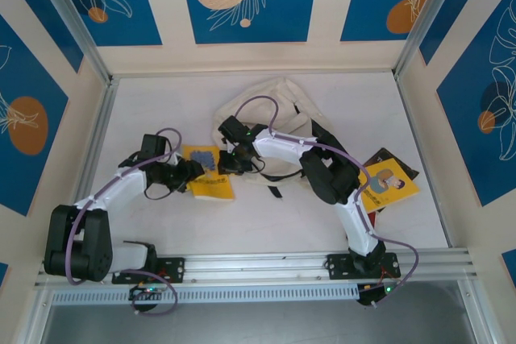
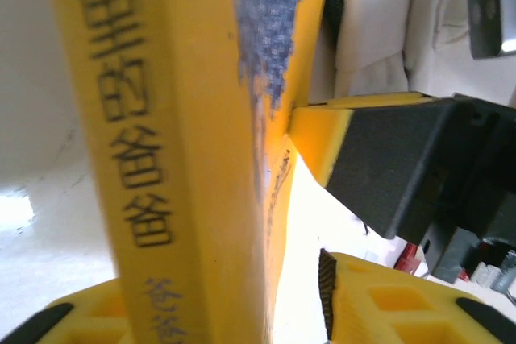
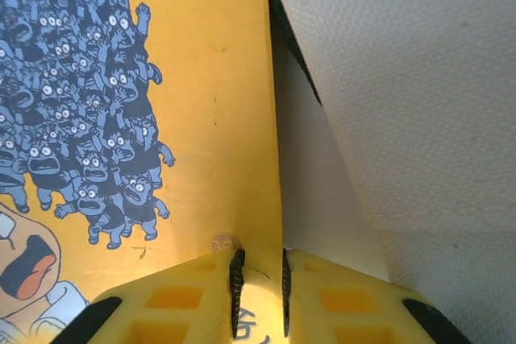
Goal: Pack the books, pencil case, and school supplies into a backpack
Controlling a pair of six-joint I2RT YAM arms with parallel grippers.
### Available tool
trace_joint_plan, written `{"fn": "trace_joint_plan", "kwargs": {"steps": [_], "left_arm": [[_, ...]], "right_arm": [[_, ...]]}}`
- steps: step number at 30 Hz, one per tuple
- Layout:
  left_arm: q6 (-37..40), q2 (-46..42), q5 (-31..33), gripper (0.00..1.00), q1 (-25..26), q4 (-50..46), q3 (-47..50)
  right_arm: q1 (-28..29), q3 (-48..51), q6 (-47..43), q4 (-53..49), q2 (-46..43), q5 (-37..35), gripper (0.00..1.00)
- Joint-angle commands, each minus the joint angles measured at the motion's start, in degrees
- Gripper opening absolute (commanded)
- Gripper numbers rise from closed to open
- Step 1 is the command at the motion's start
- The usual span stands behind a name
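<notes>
The yellow book (image 1: 211, 176) with the grey-blue crowd picture on its cover sits just left of the backpack (image 1: 278, 102), near the middle of the worktop (image 1: 161, 102), with a claw at each side. From the top view I cannot tell whether it lies flat or is raised. The right claw (image 1: 228, 163) is at its right edge. In the right wrist view that claw (image 3: 260, 267) is opening around the thin edge of the book (image 3: 161, 118), a pad on each face, with the cream backpack fabric (image 3: 403, 78) close alongside. The left claw (image 1: 192, 173) is at the book's left edge. In the left wrist view this claw (image 2: 201, 304) straddles the book (image 2: 161, 159) partly open, with a bright gap between one pad (image 2: 326, 283) and the cover, so it has no firm hold. A finger of the right claw (image 2: 379, 159) shows just beyond. The backpack lies slumped towards the back of the worktop, dark straps trailing to its right. Well apart on the right, another yellow book (image 1: 389, 180) rests on a black one (image 1: 385, 157).
</notes>
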State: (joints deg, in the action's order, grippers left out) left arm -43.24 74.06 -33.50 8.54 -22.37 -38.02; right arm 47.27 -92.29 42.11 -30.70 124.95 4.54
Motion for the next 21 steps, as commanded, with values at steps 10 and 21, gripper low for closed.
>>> {"fn": "trace_joint_plan", "kwargs": {"steps": [10,21], "left_arm": [[8.52,-6.59,12.06,0.04,0.3,-14.04,-8.64],[-6.95,-16.49,6.18,0.03,2.0,3.62,-10.82]], "right_arm": [[-1.26,10.06,1.4,5.81,-16.08,1.37,0.61],[-11.46,34.25,17.99,35.62,-36.85,15.87,0.83]]}}
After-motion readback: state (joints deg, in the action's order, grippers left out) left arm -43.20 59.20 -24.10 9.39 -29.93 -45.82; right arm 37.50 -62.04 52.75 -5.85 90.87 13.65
